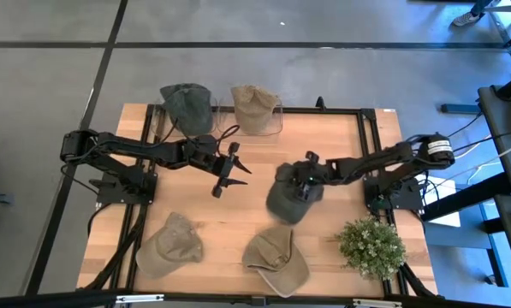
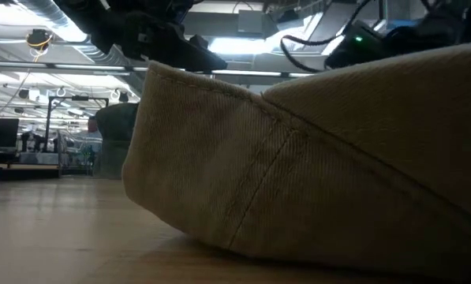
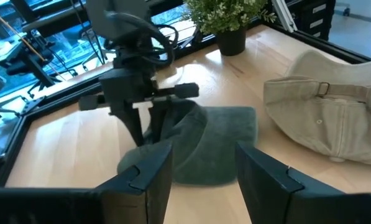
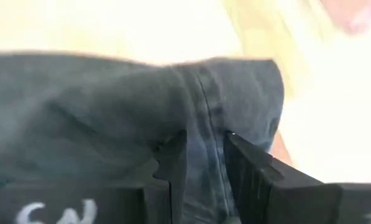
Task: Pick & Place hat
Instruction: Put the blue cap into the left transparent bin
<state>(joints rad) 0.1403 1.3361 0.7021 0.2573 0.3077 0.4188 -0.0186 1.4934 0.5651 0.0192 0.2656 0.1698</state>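
A dark green cap (image 1: 288,197) lies right of the table's middle, with my right gripper (image 1: 306,178) part open at its crown. The left wrist view shows that gripper standing upright over the green cap (image 3: 219,140). My left gripper (image 1: 230,180) hangs open over bare wood left of the cap, pointing toward it and touching nothing; its two fingers (image 3: 204,171) frame the cap from a distance. The cap's brim (image 3: 232,127) spreads toward a khaki cap and seems to rest on the wood. My right gripper keeps its two fingers apart at a raised fold of the green cap's crown, right at a stitched seam (image 4: 207,118). It comes from above, pointing down. The crown is bunched up at the fingers (image 3: 146,127), while the brim lies low at the table.
Two khaki caps lie near the near edge (image 1: 171,244) (image 1: 276,259); one fills the low view (image 2: 314,158). Another dark green cap (image 1: 187,104) and a beige cap (image 1: 255,107) sit at the far edge. A potted plant (image 1: 371,246) stands at the near right corner.
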